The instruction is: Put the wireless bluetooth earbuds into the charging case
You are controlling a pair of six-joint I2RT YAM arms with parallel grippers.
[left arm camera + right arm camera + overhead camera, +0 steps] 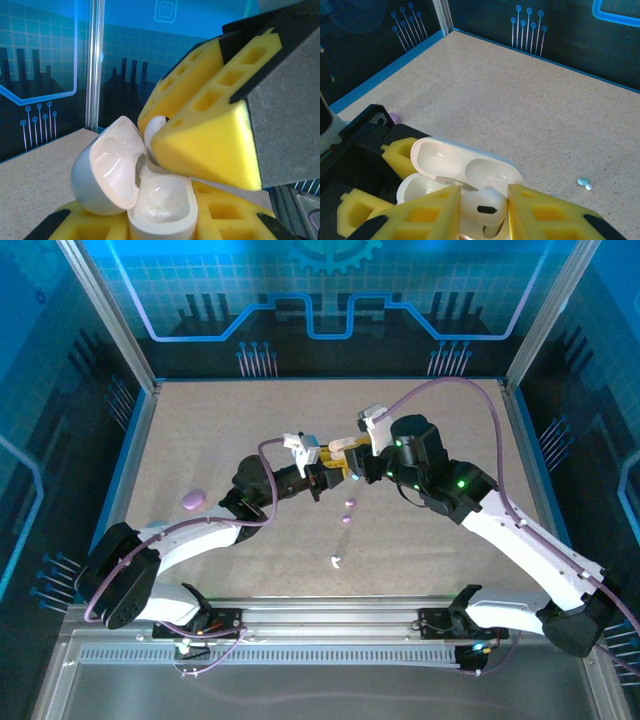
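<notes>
Pincers meet over the middle of the desk (pixel 450 420), tip to tip. The left pincer (pixel 160 222) is closed narrowly on the charging case (pixel 160 202), a glossy white shell gripped by its lower half between the yellow foam pads (pixel 85 222). The case stands upright, and its lid (pixel 107 165) is swung open and tilted away to one side.

The right pincer (pixel 484 200) is nearly closed and pinches a white earbud (pixel 481 204) between its own yellow pads. In the right wrist view the earbud sits directly over the open mouth of the case, stem pointing down into the cavity. In the left wrist view its rounded head peeks out just above the rim. Whether the stem touches the inside of the case cannot be told.

From above, two purple earbuds (pixel 349 512) lie on the desk just beside the joined pincers, on the side toward the arm bases. A second white earbud (pixel 337 561) lies farther out the same way. A purple case (pixel 193 500) rests well apart, out past the left pincer's arm. A teal earbud (pixel 584 183) lies on the desk near the right pincer, apart from it.
</notes>
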